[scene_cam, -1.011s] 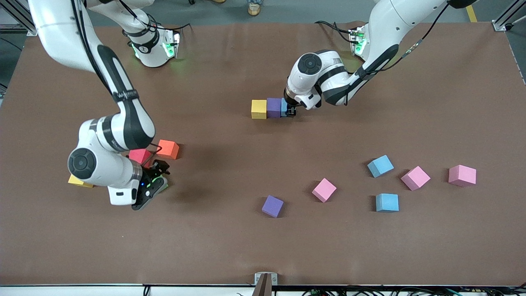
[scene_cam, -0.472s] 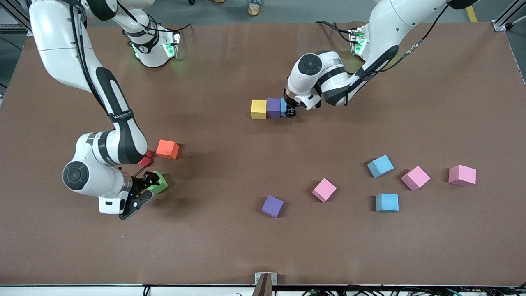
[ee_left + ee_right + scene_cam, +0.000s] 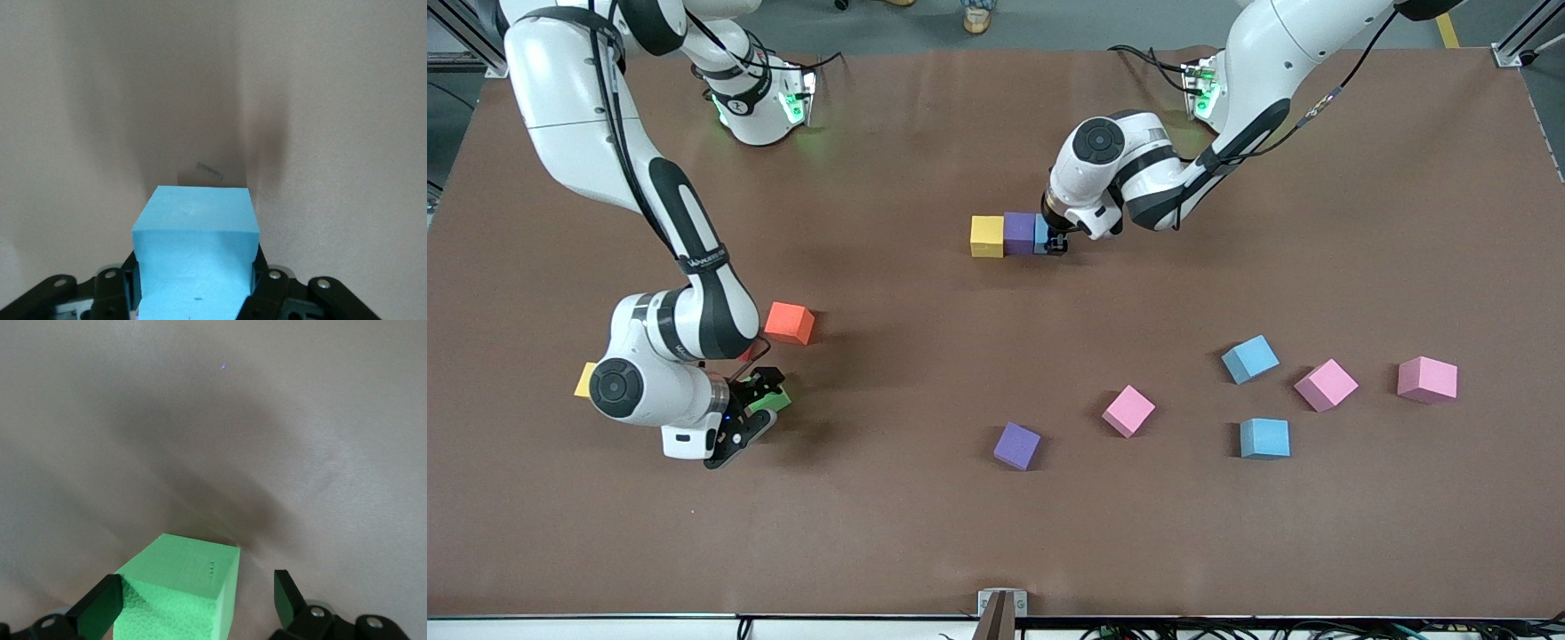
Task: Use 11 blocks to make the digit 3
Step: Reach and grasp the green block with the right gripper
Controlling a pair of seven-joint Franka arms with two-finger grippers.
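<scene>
A yellow block, a purple block and a blue block touch in a short row at mid-table. My left gripper is shut on the blue block at the row's end toward the left arm; its jaws press both sides. My right gripper stands open around a green block, toward the right arm's end. In the right wrist view the green block lies close to one finger, with a gap to the other finger.
An orange block lies just farther from the front camera than the green one, and a second yellow block peeks out beside the right wrist. Loose near the front: purple, pink, blue, blue, pink, pink.
The right arm swung about and its open gripper has settled around the green block; the red block beside it is now almost hidden. The left arm has not moved.
</scene>
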